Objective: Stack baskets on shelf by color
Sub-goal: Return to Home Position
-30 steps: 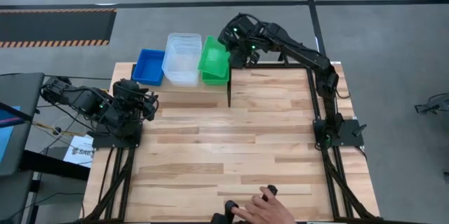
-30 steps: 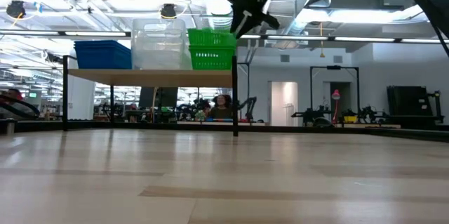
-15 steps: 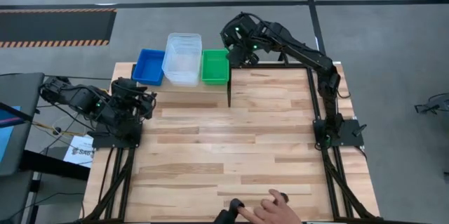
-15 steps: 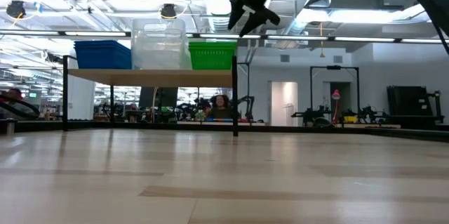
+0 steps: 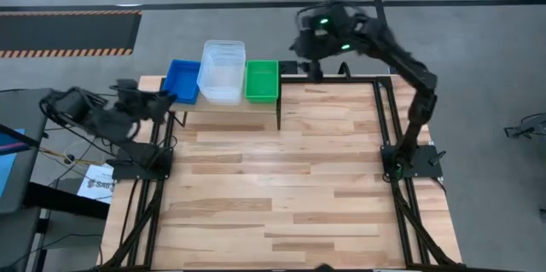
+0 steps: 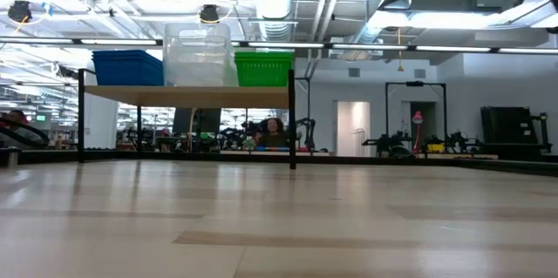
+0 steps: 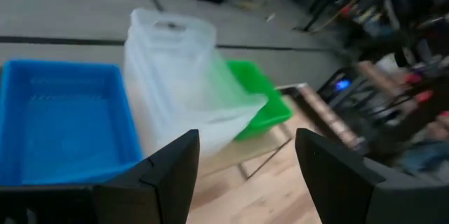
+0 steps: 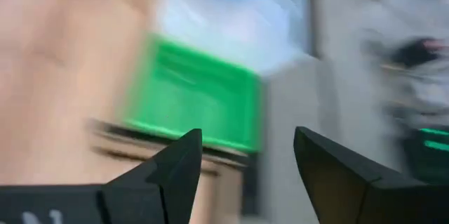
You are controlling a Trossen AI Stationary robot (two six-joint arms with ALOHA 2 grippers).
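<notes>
- Three stacks noted side by side on shelf (image 6: 187, 94): blue baskets (image 5: 181, 80), clear baskets (image 5: 222, 72), green baskets (image 5: 262, 80).
- Right pincer (image 8: 248, 134) spread wide, empty, apparently beyond the surface's far edge.
- Left pincer (image 7: 247, 137) spread wide, empty, near blue baskets.

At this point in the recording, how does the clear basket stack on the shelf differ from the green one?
The clear stack is see-through and taller; the green stack is opaque and lower. The clear stack stands in the middle of the shelf, the green stack at its end on the side of the right tool. Both rest level on the shelf, side by side; the left tool and the right tool are open, holding neither.
</notes>
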